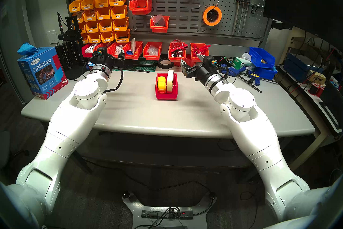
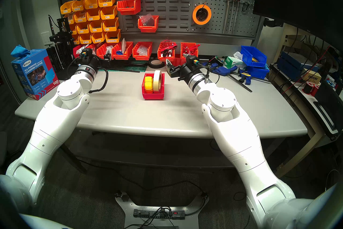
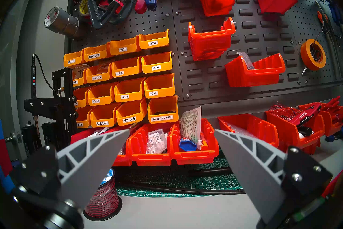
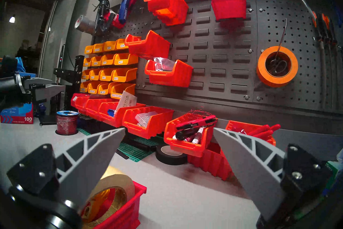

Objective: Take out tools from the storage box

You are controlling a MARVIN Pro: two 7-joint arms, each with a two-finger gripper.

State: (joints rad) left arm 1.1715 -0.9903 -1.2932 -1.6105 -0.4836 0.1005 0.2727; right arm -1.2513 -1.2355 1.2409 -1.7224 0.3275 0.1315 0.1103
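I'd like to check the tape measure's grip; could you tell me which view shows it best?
Head left: the tape measure sits unobstructed in the red bin. Head right shows nearly the same. Right wrist glimpses only yellow through the tape roll; left wrist misses it.

Grey table [image 1: 185, 117] carries the red storage box [image 1: 166, 95] mid-surface. Blue cloth carton [image 1: 41, 72] at left; black tape roll [image 1: 165, 64], green cutting mat [image 1: 146, 67] behind

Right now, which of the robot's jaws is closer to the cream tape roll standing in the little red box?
The right. The right gripper hangs open just beyond and right of the cream tape roll. The left gripper is farther off, at the orange-red bins.
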